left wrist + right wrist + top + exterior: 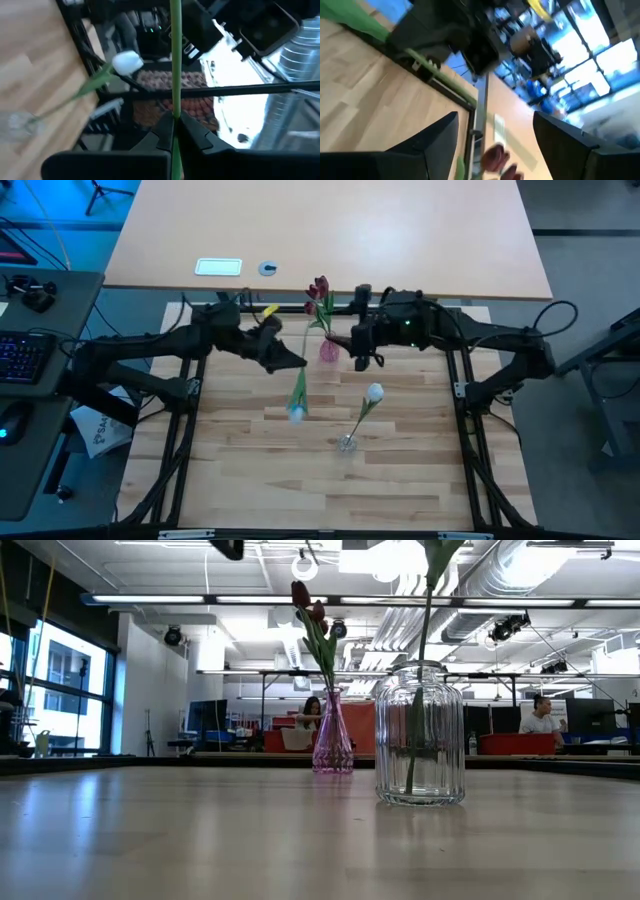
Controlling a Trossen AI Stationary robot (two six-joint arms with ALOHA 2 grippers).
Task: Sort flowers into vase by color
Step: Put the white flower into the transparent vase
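High view: near the frame's centre, the left gripper clenches the stem of a white tulip hanging over the wooden surface. The right gripper hovers just right of the pink vase with red tulips. Another white tulip leans in the clear vase, lower centre.

Low view: both vases stand mid-frame.

Left wrist view: jaws pinch the green stem.

Right wrist view: jaws released.

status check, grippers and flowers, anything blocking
Left gripper shut on white tulip stem. Right gripper open beside pink vase. Clear vase unobstructed.
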